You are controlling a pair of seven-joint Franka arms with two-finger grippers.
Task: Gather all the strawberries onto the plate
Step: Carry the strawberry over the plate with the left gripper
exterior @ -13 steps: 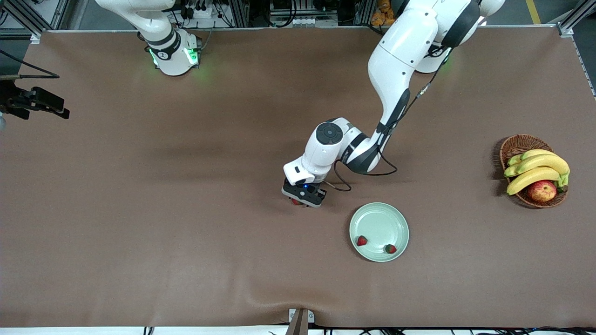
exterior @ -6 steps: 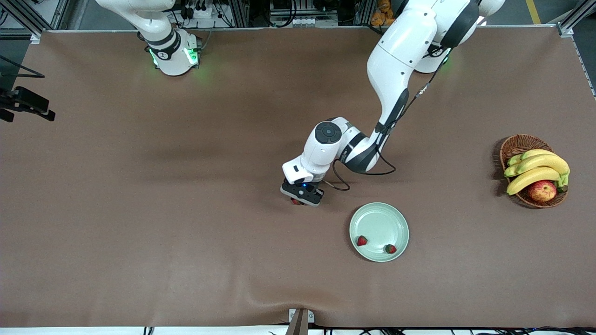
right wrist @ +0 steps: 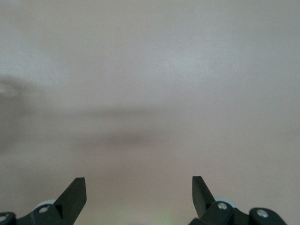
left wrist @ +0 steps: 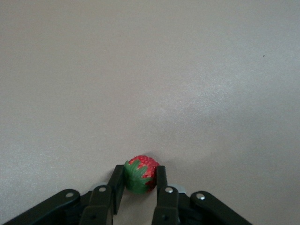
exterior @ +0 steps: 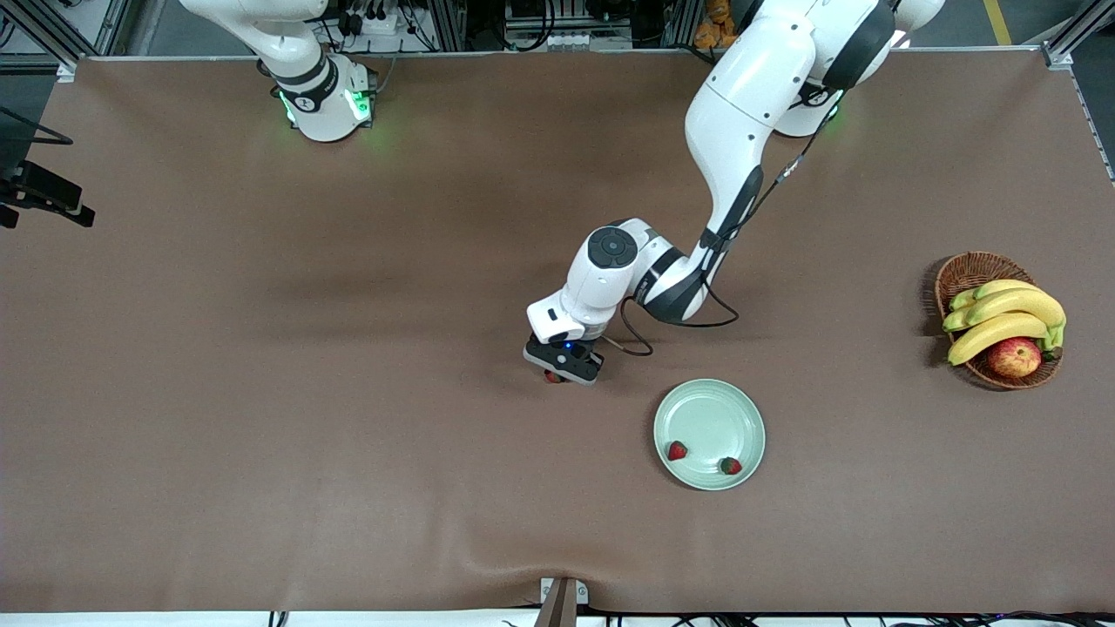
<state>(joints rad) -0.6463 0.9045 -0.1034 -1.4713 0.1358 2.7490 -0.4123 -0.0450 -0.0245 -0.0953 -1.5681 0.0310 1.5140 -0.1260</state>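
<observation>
Near the middle of the brown table (exterior: pixel 348 435), the left gripper (left wrist: pixel 139 183) is down at the surface, clamped on a strawberry (left wrist: pixel 139 174). Two more strawberries (exterior: pixel 677 450) (exterior: pixel 730 466) lie in the mint-green plate (exterior: pixel 710 409), nearer the front edge. The right gripper (right wrist: pixel 139 188) waits, jaws spread wide, at the right arm's end of the table.

You had a brown table covering (exterior: pixel 348 366) spread over the whole work surface, with a slight ripple along the edge nearest the front camera. At the left arm's end of the table sat a wicker basket (exterior: pixel 965 272), holding a bunch of yellow bananas (exterior: pixel 1006 315) and a red-yellow apple (exterior: pixel 1015 357); the apple lay nearer the front camera than the bananas. At the table's near edge stood what looked like a small bracket (exterior: pixel 562 601).
</observation>
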